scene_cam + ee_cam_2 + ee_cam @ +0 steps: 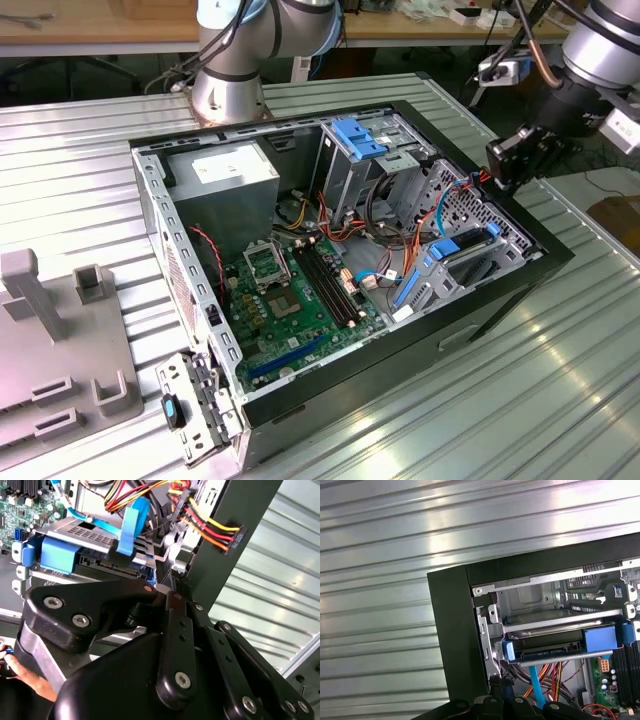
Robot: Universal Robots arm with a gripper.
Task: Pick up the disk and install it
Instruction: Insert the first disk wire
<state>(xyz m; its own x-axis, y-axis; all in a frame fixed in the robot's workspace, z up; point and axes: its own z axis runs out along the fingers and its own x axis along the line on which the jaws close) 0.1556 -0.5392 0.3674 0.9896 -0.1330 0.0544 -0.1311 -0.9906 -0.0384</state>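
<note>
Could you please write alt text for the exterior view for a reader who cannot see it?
The arm's black gripper hangs by the rim of an open computer case at the exterior view's right, near the blue-railed disk lying in a drive bay. The case lies on a ribbed metal table, motherboard exposed.

Robotics lab: open computer case [330, 385] and robot arm [228, 95] on ribbed metal table [500, 400].

The disk [545, 649] [466, 262], a flat grey-metal hard drive with bright blue plastic side rails, sits slotted in the drive cage at a corner of the open computer case, just beside the case's black wall.
</note>
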